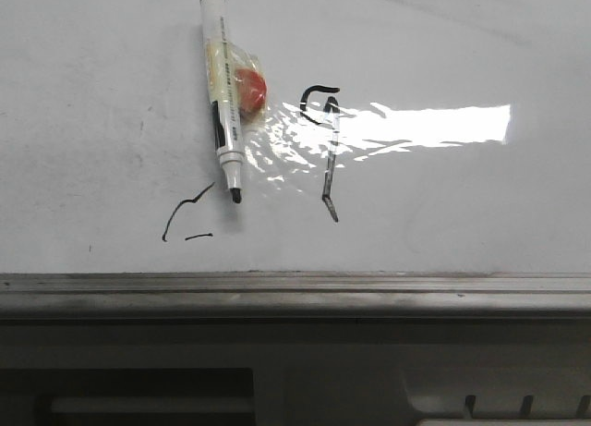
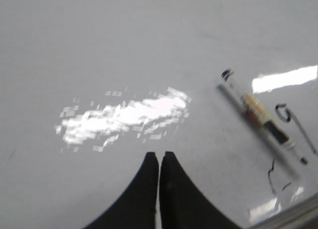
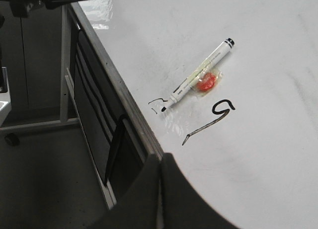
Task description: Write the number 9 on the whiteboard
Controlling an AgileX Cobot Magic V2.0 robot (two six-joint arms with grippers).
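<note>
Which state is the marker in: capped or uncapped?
Uncapped: the marker lies flat on the whiteboard, its dark tip bare.

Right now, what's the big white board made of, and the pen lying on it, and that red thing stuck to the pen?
The whiteboard looks like smooth glossy coated board: it throws bright glare. Its rail looks like dull grey metal. The marker seems to be white plastic with a black cap end. The red thing sits under crinkly clear tape or film; I can't tell its material.

The number 9 (image 1: 326, 149), thin and black, stands drawn on the glossy whiteboard (image 1: 462, 204).
</note>
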